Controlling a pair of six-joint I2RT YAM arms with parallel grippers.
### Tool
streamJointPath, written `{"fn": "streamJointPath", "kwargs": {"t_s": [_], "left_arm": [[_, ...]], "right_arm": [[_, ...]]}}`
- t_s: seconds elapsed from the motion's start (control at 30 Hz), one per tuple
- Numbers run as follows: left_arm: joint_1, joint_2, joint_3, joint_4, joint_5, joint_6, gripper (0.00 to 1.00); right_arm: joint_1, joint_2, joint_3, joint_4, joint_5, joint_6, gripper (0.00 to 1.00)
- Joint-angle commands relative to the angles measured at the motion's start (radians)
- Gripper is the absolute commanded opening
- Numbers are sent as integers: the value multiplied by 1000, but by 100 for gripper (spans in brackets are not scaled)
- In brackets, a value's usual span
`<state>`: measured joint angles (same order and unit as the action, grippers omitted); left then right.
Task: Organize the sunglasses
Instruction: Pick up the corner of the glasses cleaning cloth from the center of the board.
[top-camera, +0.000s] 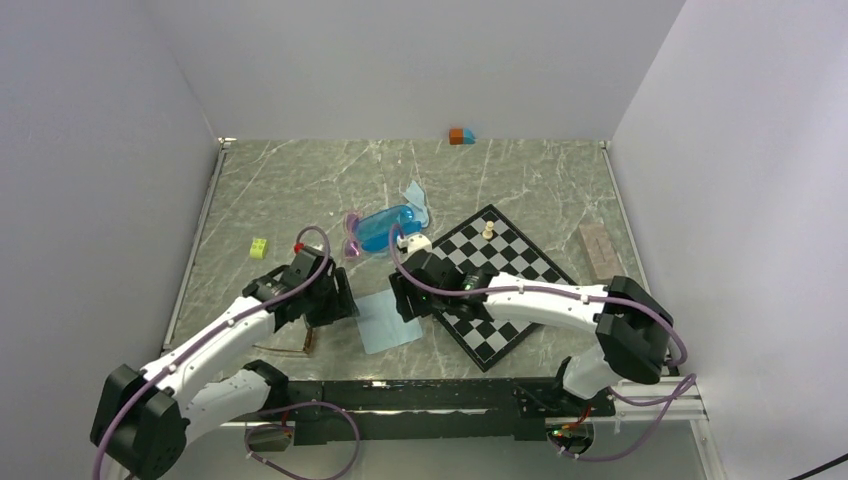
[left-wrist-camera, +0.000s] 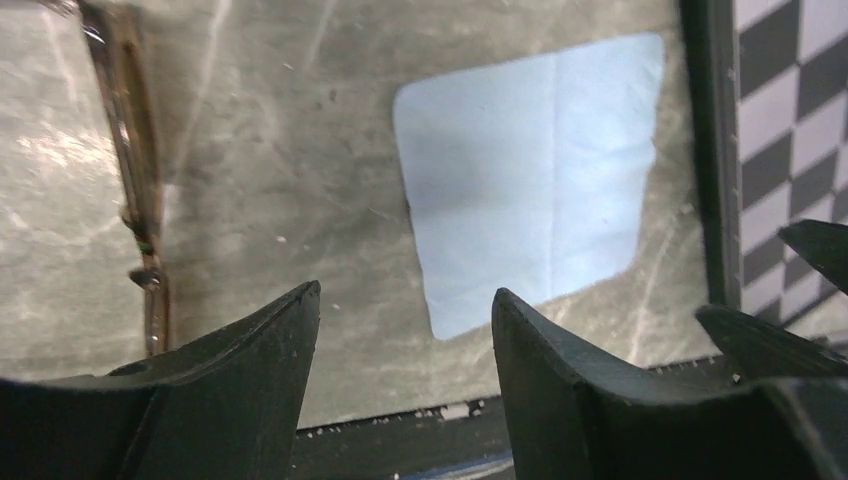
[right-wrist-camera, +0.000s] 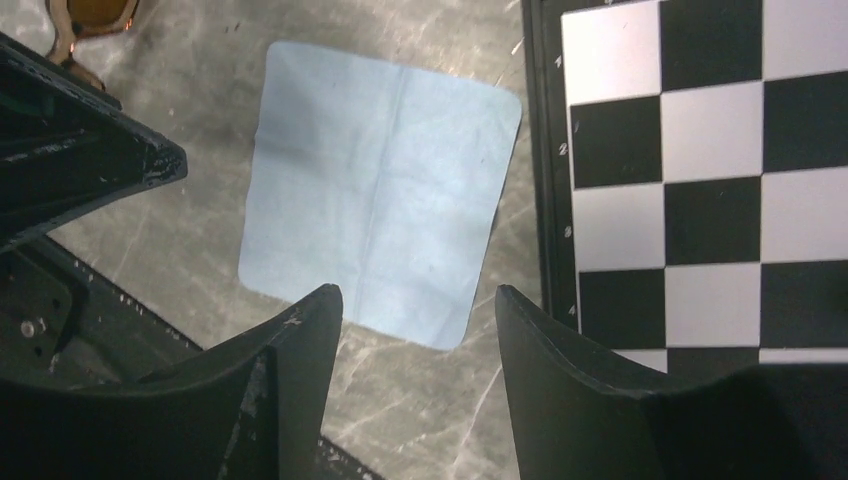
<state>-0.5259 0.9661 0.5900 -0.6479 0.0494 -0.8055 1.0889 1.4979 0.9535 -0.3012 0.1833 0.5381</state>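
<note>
The small purple sunglasses lie mid-table beside a blue case. The brown thin-framed sunglasses lie near the front edge, partly under my left arm. The front frame shows in the left wrist view and a lens corner in the right wrist view. My left gripper is open and empty, just left of a flat light-blue cloth. My right gripper is open and empty, just right of that cloth.
A chessboard lies right of the cloth, with a white piece on it. A second light-blue cloth lies behind the case. A yellow brick, an orange-and-blue block and a pinkish block lie farther off.
</note>
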Motion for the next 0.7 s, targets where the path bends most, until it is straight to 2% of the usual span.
{"fn": "streamJointPath", "kwargs": {"t_s": [0.0, 0.23, 0.47, 0.67], "left_arm": [[5, 85, 68, 73, -134, 26, 67], [27, 328, 137, 164, -108, 63, 48], [41, 470, 158, 229, -42, 68, 32], [41, 493, 133, 243, -35, 66, 31]], "right_arm": [[-58, 42, 33, 99, -67, -31, 61], [-118, 188, 104, 140, -73, -46, 51], [-130, 294, 169, 140, -51, -79, 46], [-130, 337, 185, 138, -36, -72, 45]]}}
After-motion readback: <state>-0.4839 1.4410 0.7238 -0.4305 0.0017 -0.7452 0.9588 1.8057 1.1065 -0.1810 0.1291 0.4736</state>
